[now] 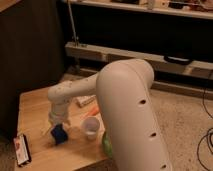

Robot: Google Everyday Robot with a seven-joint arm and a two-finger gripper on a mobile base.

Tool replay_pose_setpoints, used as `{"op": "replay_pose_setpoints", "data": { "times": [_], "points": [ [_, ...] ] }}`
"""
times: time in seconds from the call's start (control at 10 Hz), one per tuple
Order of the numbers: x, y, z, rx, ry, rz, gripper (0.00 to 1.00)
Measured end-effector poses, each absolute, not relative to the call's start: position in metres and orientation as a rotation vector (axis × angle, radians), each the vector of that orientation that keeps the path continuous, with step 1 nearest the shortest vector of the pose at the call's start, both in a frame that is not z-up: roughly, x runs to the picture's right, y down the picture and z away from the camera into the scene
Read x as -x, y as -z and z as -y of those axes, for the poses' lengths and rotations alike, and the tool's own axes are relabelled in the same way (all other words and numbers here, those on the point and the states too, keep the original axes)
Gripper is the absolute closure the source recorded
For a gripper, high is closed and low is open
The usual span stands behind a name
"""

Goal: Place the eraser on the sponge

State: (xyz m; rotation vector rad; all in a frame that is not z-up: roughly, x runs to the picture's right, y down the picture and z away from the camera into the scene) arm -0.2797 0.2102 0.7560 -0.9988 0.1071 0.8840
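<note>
Nearest, at the front-left edge of the table [35, 110]: eraser [21, 149], lying flat, long axis near-to-far, well apart from the sponge [58, 134]. Gripper [56, 122] hangs just above the sponge, so the eraser lies picture-left and nearer. Grip state: open; whether it's holding anything, can't tell. Clear cup [91, 127] beside the sponge, contents unclear. Green bowl [106, 143] mostly hidden.
</note>
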Motion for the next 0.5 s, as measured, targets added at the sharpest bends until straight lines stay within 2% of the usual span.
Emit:
{"op": "replay_pose_setpoints", "data": {
  "times": [0.5],
  "points": [
    [0.376,-0.624,-0.198,0.826,-0.709,-0.073,0.2]
  ]
}}
